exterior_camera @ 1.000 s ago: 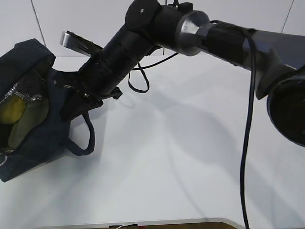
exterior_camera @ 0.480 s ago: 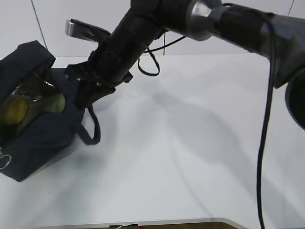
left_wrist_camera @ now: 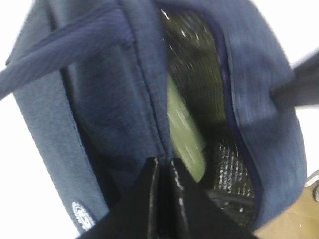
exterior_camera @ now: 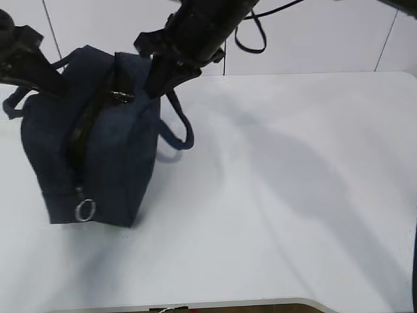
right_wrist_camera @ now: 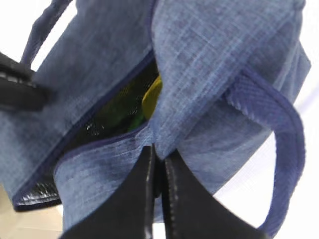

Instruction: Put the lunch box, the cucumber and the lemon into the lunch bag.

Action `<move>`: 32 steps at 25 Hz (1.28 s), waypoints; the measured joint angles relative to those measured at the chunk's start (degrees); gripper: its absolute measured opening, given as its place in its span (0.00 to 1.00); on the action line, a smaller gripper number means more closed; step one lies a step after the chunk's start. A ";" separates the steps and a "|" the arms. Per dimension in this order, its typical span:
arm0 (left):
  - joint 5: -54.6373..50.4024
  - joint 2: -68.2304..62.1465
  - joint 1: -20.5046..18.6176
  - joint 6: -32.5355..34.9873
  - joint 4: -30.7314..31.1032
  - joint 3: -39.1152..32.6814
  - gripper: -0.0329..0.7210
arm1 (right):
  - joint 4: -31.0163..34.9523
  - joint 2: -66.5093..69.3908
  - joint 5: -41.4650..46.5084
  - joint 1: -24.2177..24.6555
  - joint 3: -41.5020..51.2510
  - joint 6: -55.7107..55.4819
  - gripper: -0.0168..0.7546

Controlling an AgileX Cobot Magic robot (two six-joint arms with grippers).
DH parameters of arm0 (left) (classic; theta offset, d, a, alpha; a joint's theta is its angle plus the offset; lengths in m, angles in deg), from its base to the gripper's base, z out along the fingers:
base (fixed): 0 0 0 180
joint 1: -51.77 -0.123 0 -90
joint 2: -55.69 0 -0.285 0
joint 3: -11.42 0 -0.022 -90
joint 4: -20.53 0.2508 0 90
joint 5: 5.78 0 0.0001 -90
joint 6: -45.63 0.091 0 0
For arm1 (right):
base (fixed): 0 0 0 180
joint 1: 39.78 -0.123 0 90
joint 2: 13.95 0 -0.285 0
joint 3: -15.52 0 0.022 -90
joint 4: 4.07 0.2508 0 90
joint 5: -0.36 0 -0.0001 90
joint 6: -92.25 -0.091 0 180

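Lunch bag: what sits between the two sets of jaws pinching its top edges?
Between the left gripper and right gripper gapes the lunch bag's open mouth, with silvery lining, a pale green cucumber and something yellow inside, per both wrist views.

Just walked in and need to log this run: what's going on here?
Both arms hold the lunch bag upright on the white table. The left gripper and right gripper are each pinched shut on the fabric at its opening. The zipper is not closed; its ring pull hangs low. Inside, the pale green cucumber and something yellow, likely the lemon, show.
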 joint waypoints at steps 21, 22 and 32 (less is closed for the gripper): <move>20.93 -1.63 24.16 -7.61 -1.67 0.00 0.03 | -9.83 -23.37 -2.41 5.65 29.24 5.76 0.03; 21.08 -2.11 24.91 -7.74 -1.40 0.00 0.03 | -10.12 -23.78 -2.54 5.79 29.70 5.88 0.03; 26.51 -5.85 27.93 -12.02 0.50 0.00 0.03 | -12.29 -24.38 -8.36 7.93 30.33 12.32 0.03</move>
